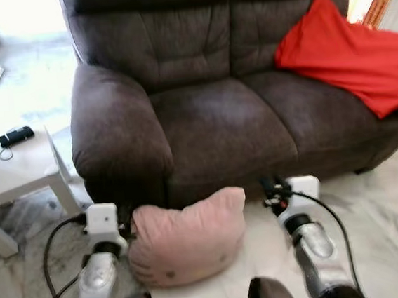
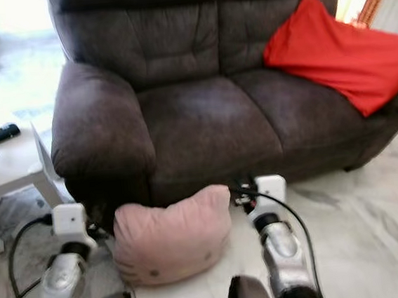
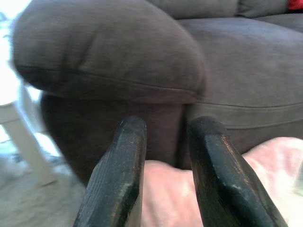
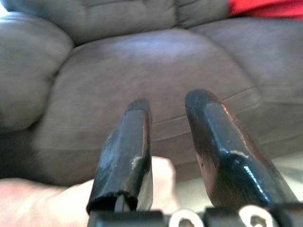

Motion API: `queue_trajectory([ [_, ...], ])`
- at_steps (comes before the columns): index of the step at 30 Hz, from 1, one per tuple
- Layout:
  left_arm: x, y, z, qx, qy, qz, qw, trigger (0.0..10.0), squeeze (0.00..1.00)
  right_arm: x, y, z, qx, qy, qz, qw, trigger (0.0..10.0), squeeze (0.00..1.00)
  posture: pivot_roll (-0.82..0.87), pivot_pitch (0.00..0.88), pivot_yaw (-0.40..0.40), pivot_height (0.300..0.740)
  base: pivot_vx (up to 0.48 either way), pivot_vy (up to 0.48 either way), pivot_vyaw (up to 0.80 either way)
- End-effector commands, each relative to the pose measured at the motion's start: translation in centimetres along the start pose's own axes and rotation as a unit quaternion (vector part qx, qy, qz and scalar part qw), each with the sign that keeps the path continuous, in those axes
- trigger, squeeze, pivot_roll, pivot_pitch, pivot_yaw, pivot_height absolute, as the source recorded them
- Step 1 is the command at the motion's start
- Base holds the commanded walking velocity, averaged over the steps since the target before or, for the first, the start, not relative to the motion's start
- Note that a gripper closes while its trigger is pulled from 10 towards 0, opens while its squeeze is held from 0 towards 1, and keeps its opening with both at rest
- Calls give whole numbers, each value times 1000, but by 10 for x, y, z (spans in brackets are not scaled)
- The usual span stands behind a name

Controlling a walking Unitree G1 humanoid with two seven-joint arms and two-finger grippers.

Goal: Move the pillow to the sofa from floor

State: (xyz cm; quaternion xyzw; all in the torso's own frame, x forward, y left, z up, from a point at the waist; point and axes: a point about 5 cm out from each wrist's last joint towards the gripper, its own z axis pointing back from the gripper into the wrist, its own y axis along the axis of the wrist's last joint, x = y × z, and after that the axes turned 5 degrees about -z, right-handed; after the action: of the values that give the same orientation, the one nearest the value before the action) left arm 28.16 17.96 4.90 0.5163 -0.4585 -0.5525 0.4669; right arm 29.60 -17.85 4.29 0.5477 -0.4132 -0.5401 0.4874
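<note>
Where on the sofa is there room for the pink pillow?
The left seat cushion, between the armrest and the red pillow, is bare. The right seat is crowded by that red pillow. The pink pillow sits between the left claw and right claw.

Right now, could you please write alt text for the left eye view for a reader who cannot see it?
A pink pillow sits between the robot's left gripper and right gripper, just in front of a dark brown sofa. A red pillow leans in the sofa's right corner, and a white side table with a small black device stands to the left.
</note>
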Motion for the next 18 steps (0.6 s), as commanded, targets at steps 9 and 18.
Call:
queue_trajectory([
  [9,-9,-1,1,-6,7,-6,1000,10000,0,-8,-1,-3,-3,11,-6,1000,10000,0,94,0,-89,550,277,0,0],
  [18,-10,-2,0,-8,8,-7,1000,10000,0,-9,-1,-2,-4,21,12,1000,10000,0,95,0,-89,550,277,0,386],
])
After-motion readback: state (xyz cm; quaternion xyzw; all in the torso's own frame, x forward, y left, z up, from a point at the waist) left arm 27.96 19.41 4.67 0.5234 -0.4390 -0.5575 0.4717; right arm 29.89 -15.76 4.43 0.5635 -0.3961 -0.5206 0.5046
